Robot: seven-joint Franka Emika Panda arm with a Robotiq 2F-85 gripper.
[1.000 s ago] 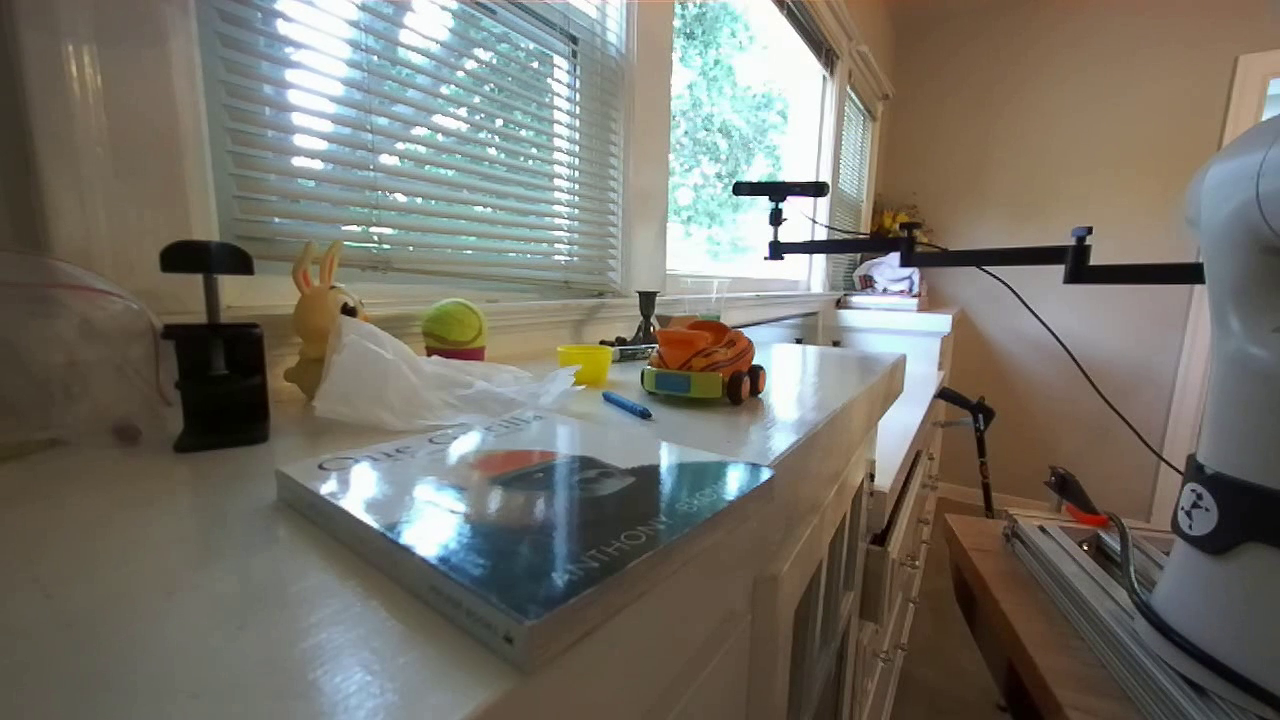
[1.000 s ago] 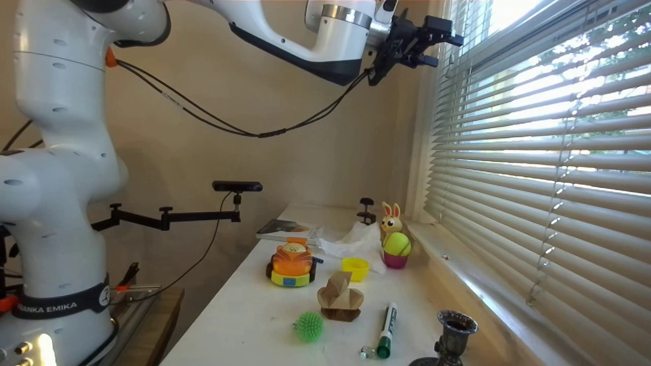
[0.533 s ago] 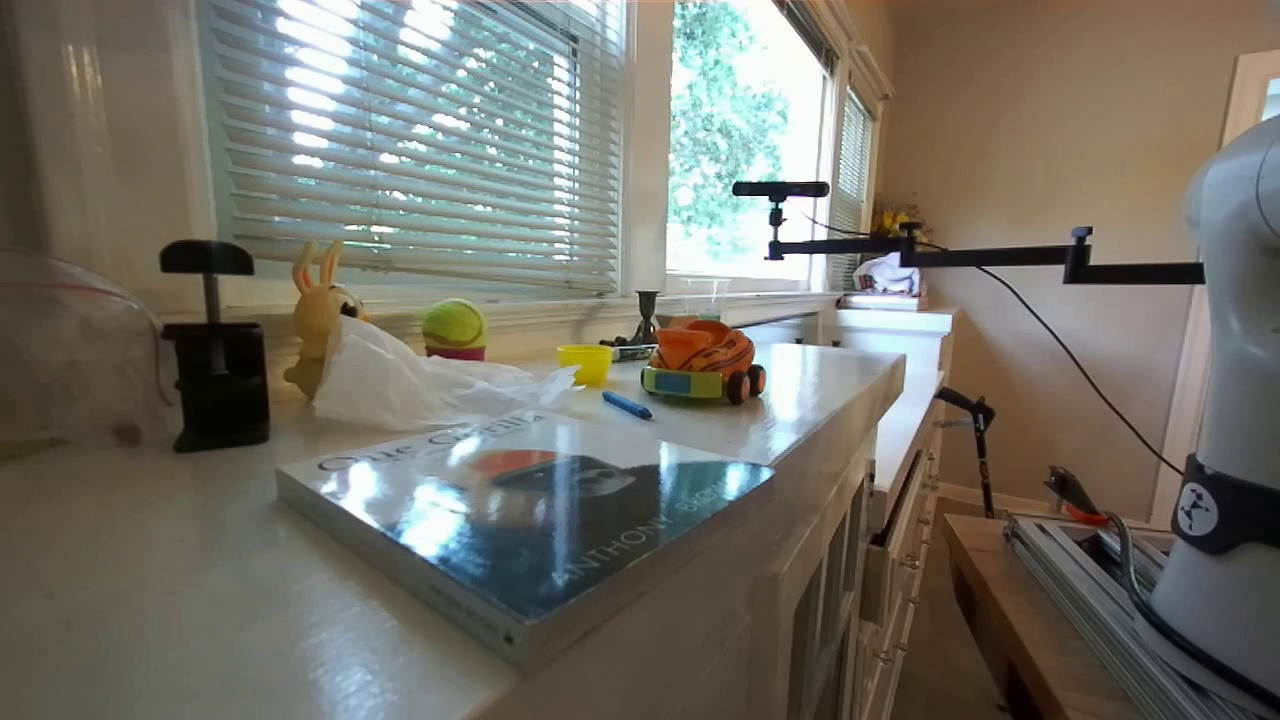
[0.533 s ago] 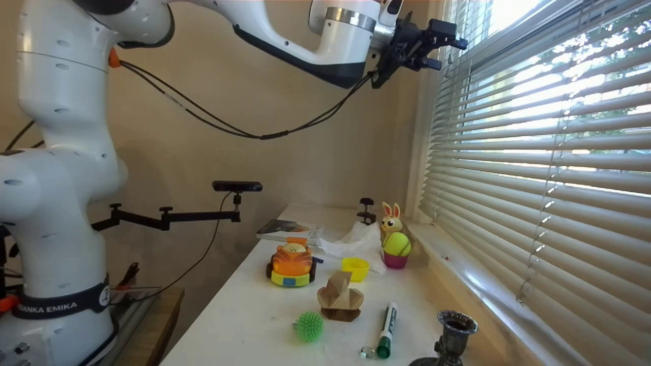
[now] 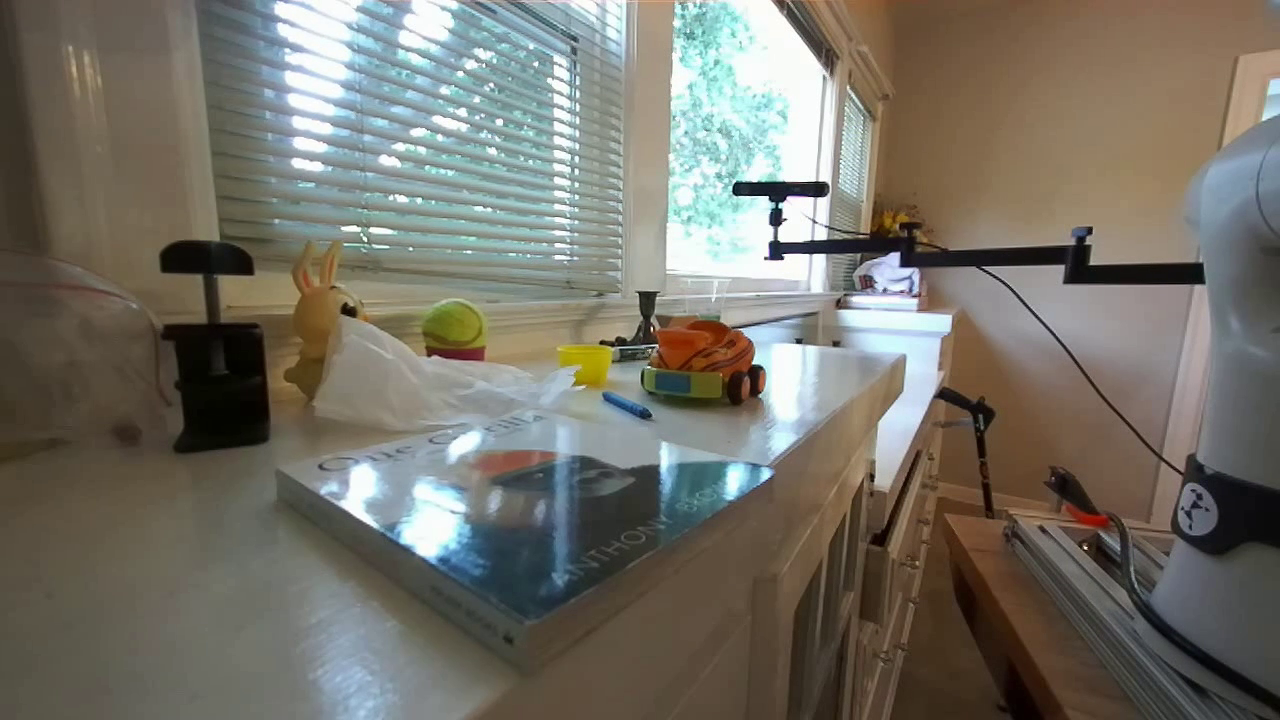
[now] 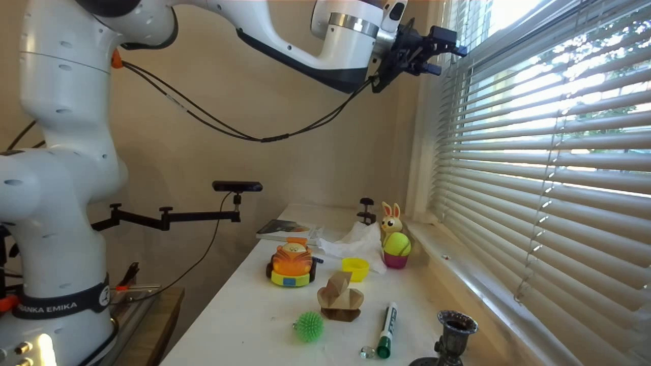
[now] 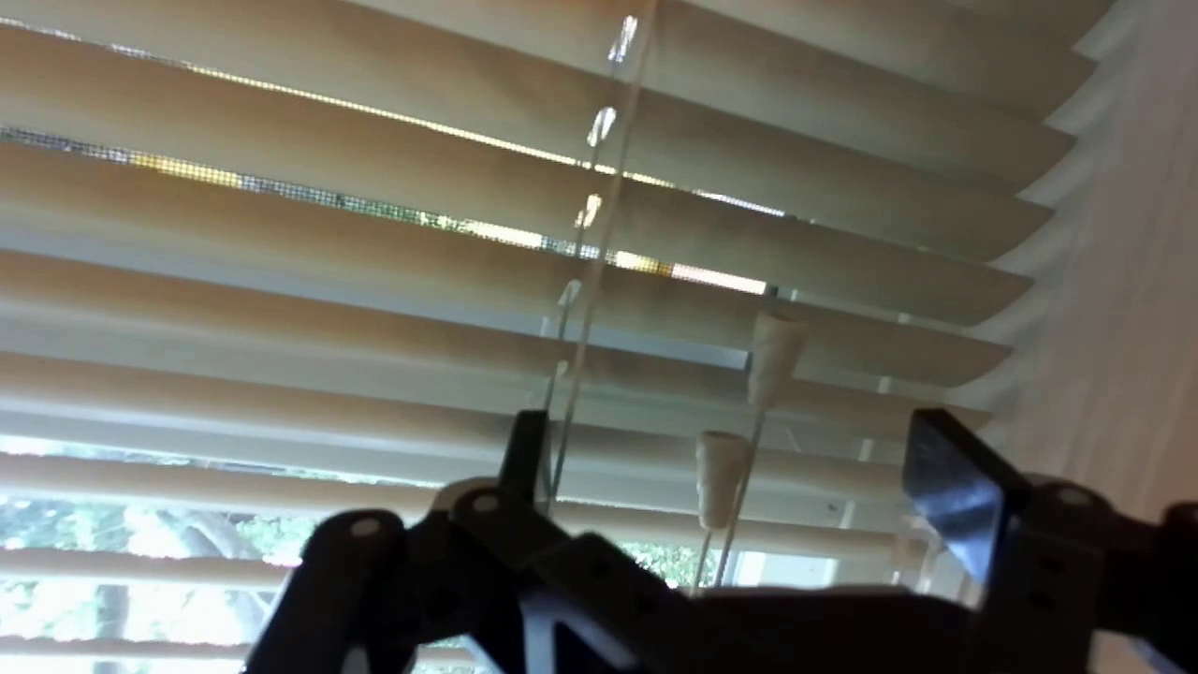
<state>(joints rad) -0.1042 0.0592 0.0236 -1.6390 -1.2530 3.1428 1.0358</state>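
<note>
My gripper [image 7: 741,463] is open, with its fingers wide apart in the wrist view. It faces the white slatted window blind [image 7: 281,309]. Two whitish cord tassels, an upper one [image 7: 776,356] and a lower one [image 7: 722,477], appear between the fingers with their thin cords; I cannot tell their depth, and nothing looks gripped. A clear thin wand or cord [image 7: 613,201] runs down beside the left finger [image 7: 526,459]. In an exterior view the gripper [image 6: 448,60] is high up at the far side of the blind [image 6: 539,152]. The gripper is out of view in the other exterior view.
Below, the white counter [image 6: 244,325] holds an orange toy car [image 6: 292,262], yellow cup [image 6: 356,268], brown faceted object [image 6: 339,297], green spiky ball [image 6: 309,326], marker [image 6: 387,330], candle holder [image 6: 454,335], bunny [image 6: 391,221], ball [image 6: 396,245], book [image 5: 530,520] and black clamp [image 5: 220,380].
The arm and gripper have moved slightly right and down in an exterior view. The blind and its hanging cord have shifted slightly. The things on the counter have not moved.
</note>
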